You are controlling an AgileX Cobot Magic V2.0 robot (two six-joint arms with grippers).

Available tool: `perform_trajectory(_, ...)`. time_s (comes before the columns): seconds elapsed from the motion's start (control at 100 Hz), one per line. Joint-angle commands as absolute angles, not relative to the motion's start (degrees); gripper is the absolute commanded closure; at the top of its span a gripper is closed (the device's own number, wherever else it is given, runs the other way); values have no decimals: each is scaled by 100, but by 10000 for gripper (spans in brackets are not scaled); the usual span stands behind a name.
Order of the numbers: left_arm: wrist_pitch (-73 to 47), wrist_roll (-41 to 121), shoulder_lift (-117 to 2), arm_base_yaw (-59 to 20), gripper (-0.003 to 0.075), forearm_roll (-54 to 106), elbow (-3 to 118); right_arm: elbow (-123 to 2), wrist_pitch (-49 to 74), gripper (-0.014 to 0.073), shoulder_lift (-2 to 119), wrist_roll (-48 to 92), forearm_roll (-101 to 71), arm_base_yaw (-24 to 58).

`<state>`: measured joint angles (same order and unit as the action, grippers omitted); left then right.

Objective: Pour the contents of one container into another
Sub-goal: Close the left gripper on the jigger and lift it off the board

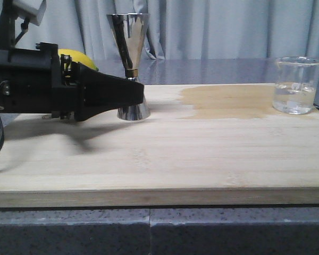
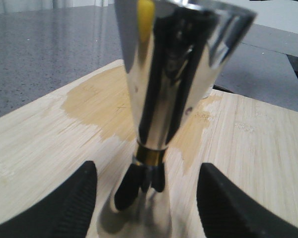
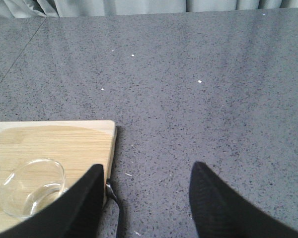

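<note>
Trouble could come from the left gripper: its wide-spread fingers straddle the jigger's lower cone, and a clumsy squeeze on that slick, tapering steel could tip the tall hourglass over. Mirror-bright metal, thin gold band at the waist, narrow foot on the bamboo board. Well apart at the board's far right end stands the beaker, clear glass, lipped, with a little liquid inside. The right gripper hovers open beside it, off the board's edge. A damp stain darkens the wood between them.
</note>
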<state>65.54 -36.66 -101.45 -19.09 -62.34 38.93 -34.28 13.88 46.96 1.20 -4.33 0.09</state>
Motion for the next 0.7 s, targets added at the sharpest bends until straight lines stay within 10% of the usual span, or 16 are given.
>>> perform_trajectory(0.0, 7224, -3718, -9955, -1961, 304, -5955, 4092, -3594, 914, 239, 4685, 147, -384, 29)
perform_trajectory(0.69, 7209, -3718, -10151, -2173, 304, -5800, 4403, -3594, 825, 239, 4685, 147, -384, 29)
